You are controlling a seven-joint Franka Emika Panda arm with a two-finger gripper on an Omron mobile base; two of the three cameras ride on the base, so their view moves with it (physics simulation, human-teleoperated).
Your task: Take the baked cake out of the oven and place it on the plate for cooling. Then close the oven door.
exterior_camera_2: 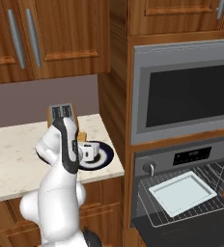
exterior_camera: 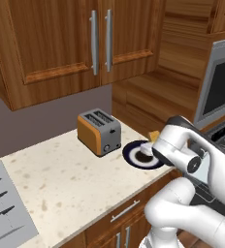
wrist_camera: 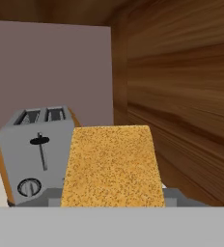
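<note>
Cake [wrist_camera: 112, 166] right up close in the hand view, tan and speckled, pinched between the gripper [wrist_camera: 112, 200] fingers, filling the centre down to six o'clock. Toaster [wrist_camera: 34, 154] at nine o'clock behind it, wood panel at three. From the left base view, cake [exterior_camera: 154, 136] a small tan corner peeking over the arm, hovering above the plate [exterior_camera: 134, 157] at the plate's one o'clock edge. Plate [exterior_camera_2: 104, 154] on the counter [exterior_camera_2: 12, 149] near the corner, toaster [exterior_camera_2: 62, 114] at its eleven. Oven [exterior_camera_2: 186, 157] at four o'clock in the right base view, door [exterior_camera_2: 181, 231] dropped open, pale tray [exterior_camera_2: 182, 192] on the rack.
</note>
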